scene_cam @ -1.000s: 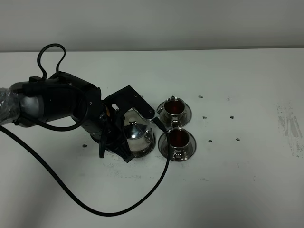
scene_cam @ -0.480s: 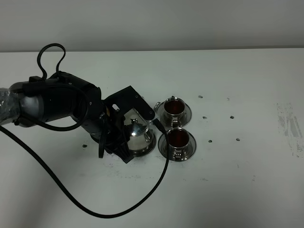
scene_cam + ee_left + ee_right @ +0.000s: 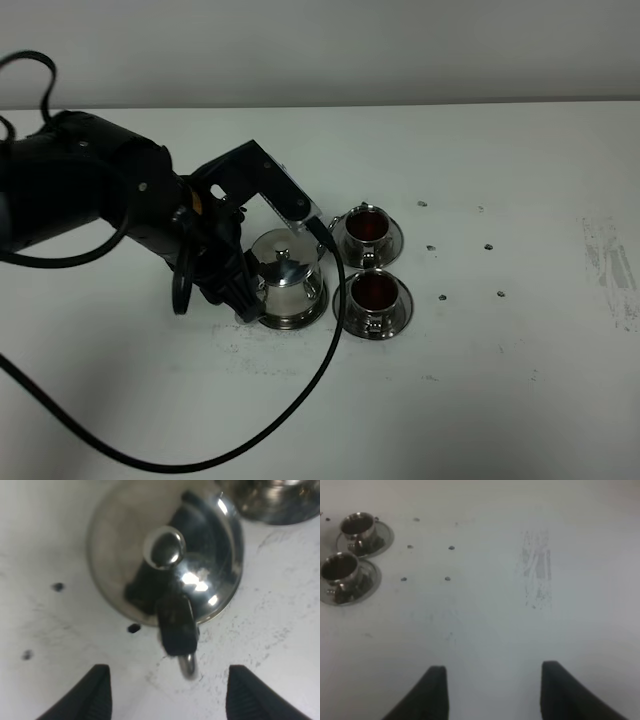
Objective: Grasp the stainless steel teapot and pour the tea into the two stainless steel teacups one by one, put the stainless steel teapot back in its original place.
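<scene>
The stainless steel teapot (image 3: 287, 279) stands upright with its lid on, on its round saucer (image 3: 292, 322), left of the cups. My left gripper (image 3: 274, 264) is open just above its handle, touching nothing. In the left wrist view the teapot (image 3: 165, 560) shows from above, and its loop handle (image 3: 177, 630) points at the gap of my gripper (image 3: 167, 700). The two stainless steel teacups, far (image 3: 366, 226) and near (image 3: 377, 292), sit on saucers and hold dark tea. They also show in the right wrist view (image 3: 357, 525) (image 3: 339, 567). My right gripper (image 3: 492, 695) is open and empty.
A black cable (image 3: 300, 400) loops over the table in front of the left arm. Small dark marks (image 3: 440, 297) dot the white table right of the cups. A scuffed patch (image 3: 610, 270) lies at the far right. A cup's saucer edge (image 3: 280, 505) shows beside the teapot.
My left gripper has let go of the teapot's handle and opened. The arm has drawn back to the left and risen. The teapot stays on its saucer.
</scene>
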You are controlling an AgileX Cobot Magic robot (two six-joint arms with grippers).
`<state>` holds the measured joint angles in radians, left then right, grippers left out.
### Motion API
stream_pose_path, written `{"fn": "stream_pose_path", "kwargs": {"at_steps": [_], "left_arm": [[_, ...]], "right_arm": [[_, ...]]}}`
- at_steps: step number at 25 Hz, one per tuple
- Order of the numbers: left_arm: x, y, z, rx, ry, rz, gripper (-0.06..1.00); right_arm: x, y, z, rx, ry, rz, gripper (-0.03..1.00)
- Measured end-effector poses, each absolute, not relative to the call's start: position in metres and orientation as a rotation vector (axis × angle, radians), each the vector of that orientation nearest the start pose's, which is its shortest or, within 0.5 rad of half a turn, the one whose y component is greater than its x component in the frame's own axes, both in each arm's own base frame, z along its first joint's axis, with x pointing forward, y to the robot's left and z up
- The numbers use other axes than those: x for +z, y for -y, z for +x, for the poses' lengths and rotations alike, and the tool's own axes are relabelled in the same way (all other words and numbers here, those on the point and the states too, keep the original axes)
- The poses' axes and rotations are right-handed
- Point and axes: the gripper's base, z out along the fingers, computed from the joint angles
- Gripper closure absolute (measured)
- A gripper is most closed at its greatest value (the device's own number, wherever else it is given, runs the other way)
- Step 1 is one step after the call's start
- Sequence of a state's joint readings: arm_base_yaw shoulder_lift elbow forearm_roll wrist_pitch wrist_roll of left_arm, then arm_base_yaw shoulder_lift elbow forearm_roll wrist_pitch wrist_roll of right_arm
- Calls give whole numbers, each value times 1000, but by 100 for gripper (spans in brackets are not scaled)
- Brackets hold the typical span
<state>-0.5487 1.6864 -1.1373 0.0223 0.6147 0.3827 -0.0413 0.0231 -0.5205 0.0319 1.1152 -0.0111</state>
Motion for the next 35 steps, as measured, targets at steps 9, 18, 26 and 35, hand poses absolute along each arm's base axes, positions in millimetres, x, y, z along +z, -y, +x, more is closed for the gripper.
{"fn": "stream_pose_path", "kwargs": {"at_steps": [9,18,26,35], "left_arm": [[331,152,257,-76,-2092,1033,43],[361,138,234,-109,-2044,943,43],[394,107,189,-170,-2124,696,43],[403,42,133,-95,-2239,237,43]], "right_arm": [[279,-3,-6,7,-2101,29,53],[279,-3,-6,7,-2101,29,53],[279,-3,-6,7,-2101,29,53],[279,-3,-6,7,-2101,29,53]]}}
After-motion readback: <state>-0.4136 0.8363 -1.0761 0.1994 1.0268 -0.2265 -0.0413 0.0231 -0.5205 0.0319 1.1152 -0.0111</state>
